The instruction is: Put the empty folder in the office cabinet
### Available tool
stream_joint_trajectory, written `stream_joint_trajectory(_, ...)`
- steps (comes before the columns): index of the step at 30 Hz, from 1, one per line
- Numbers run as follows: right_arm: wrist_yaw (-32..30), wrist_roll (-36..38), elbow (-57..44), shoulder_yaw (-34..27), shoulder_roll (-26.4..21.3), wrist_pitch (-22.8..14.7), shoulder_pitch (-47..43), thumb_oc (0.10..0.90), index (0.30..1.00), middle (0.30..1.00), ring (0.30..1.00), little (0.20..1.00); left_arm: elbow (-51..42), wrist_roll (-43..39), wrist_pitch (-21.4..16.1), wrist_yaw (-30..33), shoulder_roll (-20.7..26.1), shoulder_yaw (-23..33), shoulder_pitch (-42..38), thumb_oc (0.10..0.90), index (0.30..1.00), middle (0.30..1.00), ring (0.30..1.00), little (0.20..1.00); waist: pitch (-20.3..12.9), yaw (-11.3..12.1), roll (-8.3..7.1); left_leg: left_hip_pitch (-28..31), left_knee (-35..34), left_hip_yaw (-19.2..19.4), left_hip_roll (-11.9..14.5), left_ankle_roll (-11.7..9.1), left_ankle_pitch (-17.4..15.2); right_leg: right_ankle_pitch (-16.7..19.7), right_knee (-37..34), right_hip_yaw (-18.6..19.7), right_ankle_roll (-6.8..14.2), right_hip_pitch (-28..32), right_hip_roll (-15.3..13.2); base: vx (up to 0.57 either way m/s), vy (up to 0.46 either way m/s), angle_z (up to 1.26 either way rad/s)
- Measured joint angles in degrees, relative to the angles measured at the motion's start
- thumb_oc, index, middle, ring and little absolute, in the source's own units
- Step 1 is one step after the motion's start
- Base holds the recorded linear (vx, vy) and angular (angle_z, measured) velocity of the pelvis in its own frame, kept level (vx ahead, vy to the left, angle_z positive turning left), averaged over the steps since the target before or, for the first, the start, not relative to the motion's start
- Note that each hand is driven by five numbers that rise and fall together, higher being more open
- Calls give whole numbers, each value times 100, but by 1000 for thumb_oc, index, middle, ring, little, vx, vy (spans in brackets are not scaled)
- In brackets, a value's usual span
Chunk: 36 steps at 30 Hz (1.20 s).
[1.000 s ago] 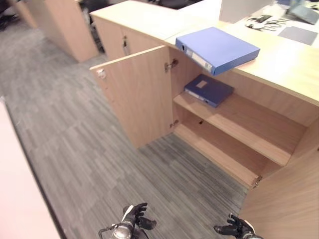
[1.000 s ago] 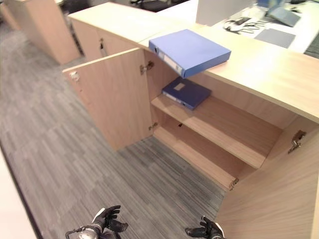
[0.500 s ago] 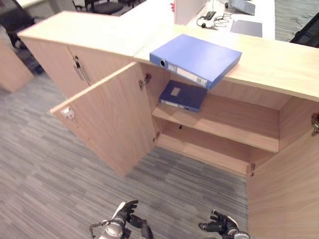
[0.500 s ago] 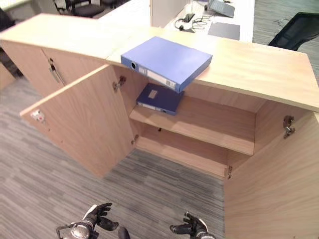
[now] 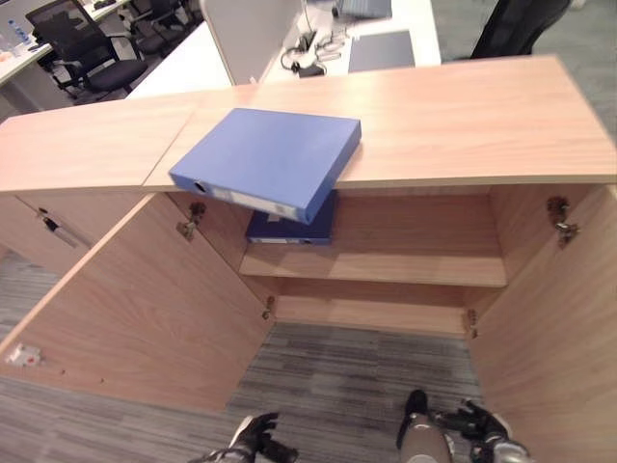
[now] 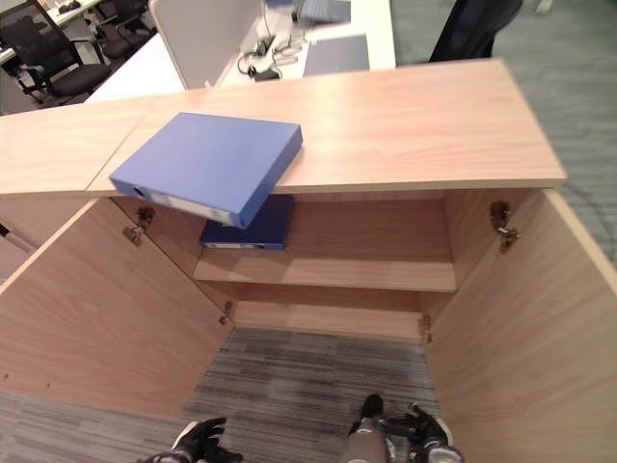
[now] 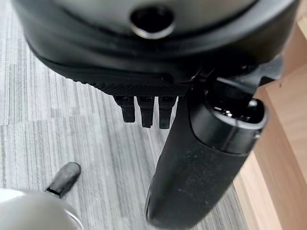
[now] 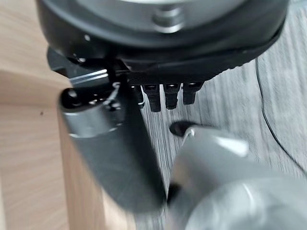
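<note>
nearest to me, my left robot hand (image 5: 253, 446) hangs low over the grey striped carpet (image 5: 337, 371), and in its wrist view the thumb and short dark fingers (image 7: 145, 111) are relaxed with nothing in them. my right robot hand (image 5: 479, 426) hangs low just in front of the right cabinet door (image 5: 549, 318); its own wrist view shows loose fingers (image 8: 165, 97) and an empty grasp too. both hands are well apart from the folder.

past them the office cabinet (image 6: 323, 289) stands with both doors swung wide, the left door (image 5: 135, 309) reaching toward me. on its middle shelf (image 6: 366, 273), at the left end, a dark blue folder (image 6: 246, 230) lies flat. the lower shelf sits beneath it.

on the cabinet's wooden top (image 5: 463, 121) the light blue folder (image 5: 268, 159) lies flat, its spine corner jutting out past the front edge, above the dark one.

beyond that i see a white desk (image 5: 188, 68) with cables and a dark pad, and black office chairs (image 5: 82, 48) to the far left.
</note>
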Motion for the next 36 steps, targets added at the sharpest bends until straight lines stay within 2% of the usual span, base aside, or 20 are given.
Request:
stream_joint_trajectory(3, 3, -25, 25, 17, -152, -11, 107, 800, 900, 900, 900, 900, 16, 5, -65, 0, -9, 4, -130, 800, 900, 900, 900, 900, 35, -63, -92, 106, 281, -118, 17, -87, 302, -422, 476, 30, 52, 93, -138, 278, -289, 14)
stream_joint_trajectory(4, 11, -53, 121, 17, -250, 22, 197, 800, 900, 900, 900, 900, 44, 7, -89, -1, -43, 0, -204, 800, 900, 900, 900, 900, 56, -154, -141, 134, 405, -496, 66, -235, 408, -607, 711, 9, -11, 230, -276, 193, -298, 35)
stream_joint_trajectory(6, 7, -68, 271, 39, -321, 93, 234, 800, 900, 900, 900, 900, -1, 7, -165, -5, -57, -13, -241, 800, 900, 900, 900, 900, 58, -232, -143, 51, 608, -765, 128, -305, 536, -747, 782, 114, 80, 314, -293, 148, -270, 32)
stream_joint_trajectory(10, 22, -277, 288, 133, -251, 112, 423, 800, 900, 900, 900, 900, 112, 0, -145, 1, -47, -14, -276, 800, 900, 900, 900, 900, 109, -237, -210, -73, 1066, -1164, 343, -442, 998, -735, 368, 15, 30, 622, -69, 95, -279, -10)
stream_joint_trajectory(11, 29, -286, 270, 190, -243, 122, 413, 800, 900, 900, 900, 900, 123, -2, -142, -18, -53, -13, -235, 800, 900, 900, 900, 900, 90, -231, -178, -89, 1158, -1217, 386, -454, 1210, -702, 202, -32, -12, 740, 65, 231, -354, -22)
stream_joint_trajectory(12, 36, -289, 268, 244, -190, 128, 386, 800, 900, 900, 900, 900, 123, -8, -129, -11, -41, 13, -203, 800, 900, 900, 900, 900, 93, -227, -276, -155, 1295, -1419, 434, -452, 1527, -709, 68, -39, -4, 844, 141, 276, -382, -24)
stream_joint_trajectory(15, 84, -287, 228, 238, -137, 145, 320, 800, 900, 900, 900, 900, 44, -56, -125, -16, 25, 12, -112, 800, 900, 900, 900, 900, 99, -227, -463, -300, 1904, -1107, 601, 280, 2227, -853, -16, 98, -167, 969, 293, 209, -280, -38)
stream_joint_trajectory(17, 59, -282, 222, 233, -154, 142, 203, 800, 900, 900, 900, 900, 35, -54, -108, -37, 20, -16, -68, 800, 900, 900, 900, 900, 142, -214, -576, -336, 2291, -948, 725, 574, 2480, -848, -224, 269, -396, 1184, 404, 175, -152, -50)
stream_joint_trajectory(19, 118, -275, 215, 261, -175, 141, 183, 800, 900, 900, 900, 900, -16, -52, -126, -122, -17, -37, -205, 800, 900, 900, 900, 900, 128, -249, -651, -507, 2490, -516, 660, 570, 2476, -935, -485, 304, -498, 1448, 503, 343, -81, -22)
stream_joint_trajectory(20, 113, -271, 230, 231, -100, 176, 209, 800, 900, 900, 900, 900, -73, -54, -202, -116, -4, -52, -232, 800, 900, 900, 900, 900, 113, -196, -618, -456, 2545, -119, 954, 187, 2144, -803, -890, 340, -592, 1689, 774, 199, 26, -13)
stream_joint_trajectory(21, 129, -272, 228, 235, -92, 186, 202, 800, 900, 900, 900, 900, -98, -53, -199, -119, -2, -55, -258, 800, 900, 900, 900, 900, 127, -178, -640, -472, 2479, -3, 940, 39, 2016, -681, -1028, 320, -588, 1762, 819, 211, 55, -12)
stream_joint_trajectory(22, 142, -265, 222, 235, -77, 195, 213, 800, 900, 900, 900, 900, -88, -50, -193, -125, -3, -74, -249, 800, 900, 900, 900, 900, 122, -189, -634, -559, 2273, 22, 917, -310, 1716, -579, -1297, 320, -588, 1902, 935, 102, 65, -14)
stream_joint_trajectory(23, 160, -266, 231, 237, -48, 223, 221, 800, 900, 900, 900, 900, -73, -51, -197, -124, -2, -74, -219, 800, 900, 900, 900, 900, 123, -155, -630, -572, 1822, -1, 811, -411, 1629, -518, -1468, 338, -593, 2002, 1017, 139, 78, -15)
stream_joint_trajectory(25, 130, -259, 247, 238, 19, 214, 220, 800, 900, 900, 900, 900, 53, -50, -187, -119, 1, -72, -146, 800, 900, 900, 900, 900, 99, -154, -554, -776, 1244, -179, 726, -480, 1573, -394, -1762, 384, -538, 2130, 1240, 196, 41, -34)
stream_joint_trajectory(27, 124, -225, 248, 238, 39, 202, 196, 800, 900, 900, 900, 900, 283, -48, -147, -120, -25, -71, -97, 800, 900, 900, 900, 900, 96, -127, -471, -961, 1205, -198, 775, -245, 1773, -373, -1975, 516, -532, 2242, 1431, 176, 44, -40)
stream_joint_trajectory(30, 58, -216, 247, 241, 116, 193, 296, 800, 900, 900, 900, 900, 417, -60, -139, -122, -2, -53, 6, 800, 900, 900, 900, 900, 43, -22, -597, -929, 1359, -366, 727, -350, 1683, -309, -2080, 682, -471, 2328, 1379, 148, 102, -30)
stream_joint_trajectory(32, 16, -222, 231, 306, 122, 182, 328, 800, 900, 900, 900, 900, 351, -50, -145, -108, 0, -54, 19, 800, 900, 900, 900, 900, 38, 52, -608, -886, 1147, -583, 597, -486, 1327, -58, -2247, 888, -381, 2327, 1395, 203, 134, -29)
stream_joint_trajectory(34, 17, -236, 244, 384, 114, 186, 357, 800, 900, 900, 900, 900, 304, -45, -146, -110, -2, -56, 12, 800, 900, 900, 900, 900, 40, 137, -571, -657, 521, -953, 332, -433, 1072, 72, -2348, 1031, -318, 2339, 1403, 114, 81, -38)
stream_joint_trajectory(35, 30, -252, 228, 447, 158, 173, 438, 800, 900, 900, 900, 900, 306, -42, -141, -101, 25, -56, -25, 800, 900, 900, 900, 900, 23, 97, -547, -539, 457, -921, 252, -379, 1068, 89, -2365, 1033, -161, 2391, 1396, 211, 208, -16)
stream_joint_trajectory(36, 33, -275, 247, 446, 267, 156, 512, 800, 900, 900, 900, 900, 303, -30, -142, -91, 87, -57, -58, 800, 900, 900, 900, 900, 12, 104, -650, -504, 515, -940, 191, -374, 958, 139, -2483, 1035, -78, 2516, 1337, 213, 213, -2)
